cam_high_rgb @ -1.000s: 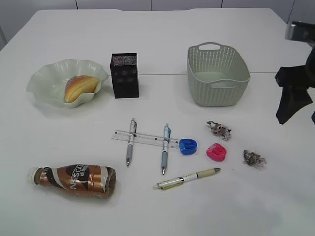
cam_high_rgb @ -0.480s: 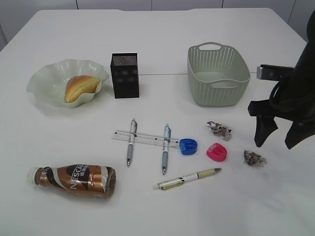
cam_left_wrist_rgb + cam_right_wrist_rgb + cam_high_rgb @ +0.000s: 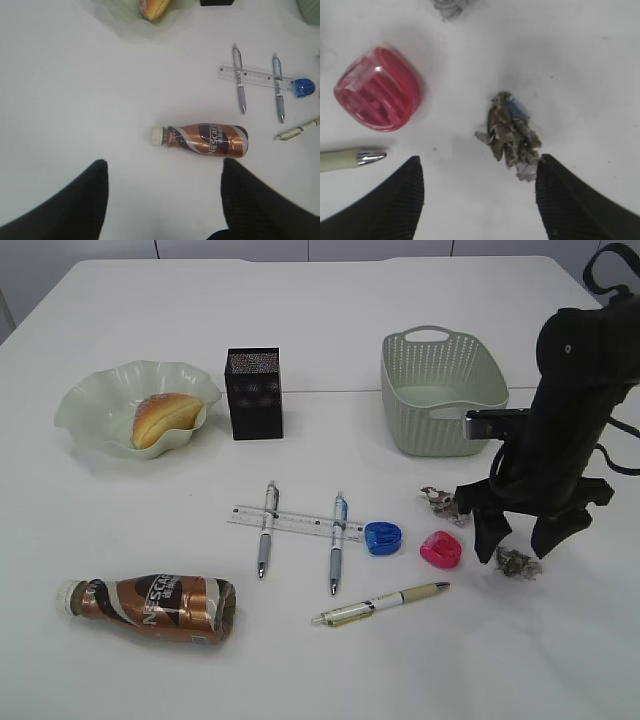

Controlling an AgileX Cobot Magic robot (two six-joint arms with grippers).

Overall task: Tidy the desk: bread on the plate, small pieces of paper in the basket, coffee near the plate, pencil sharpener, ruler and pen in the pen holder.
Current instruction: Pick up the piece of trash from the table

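Note:
My right gripper (image 3: 519, 544) hangs open just over a crumpled paper piece (image 3: 518, 562) (image 3: 512, 132), which lies close to its right finger. A second paper piece (image 3: 445, 503) lies behind it. The pink sharpener (image 3: 439, 549) (image 3: 378, 89) and blue sharpener (image 3: 382, 537) sit left of it. Two pens (image 3: 265, 527) lie across the clear ruler (image 3: 294, 522); a green pen (image 3: 380, 604) lies nearer. Bread (image 3: 162, 417) rests in the green plate (image 3: 85, 400). The coffee bottle (image 3: 152, 608) (image 3: 202, 140) lies on its side ahead of my open left gripper (image 3: 164, 169), which is out of the exterior view.
The black mesh pen holder (image 3: 254, 392) stands right of the plate. The pale green basket (image 3: 441, 392) stands at the back right, just behind my right arm. The table's far edge runs along the top of the exterior view.
My right arm has swung in from the right edge and come down over the right-hand paper piece. Nothing on the table has moved.

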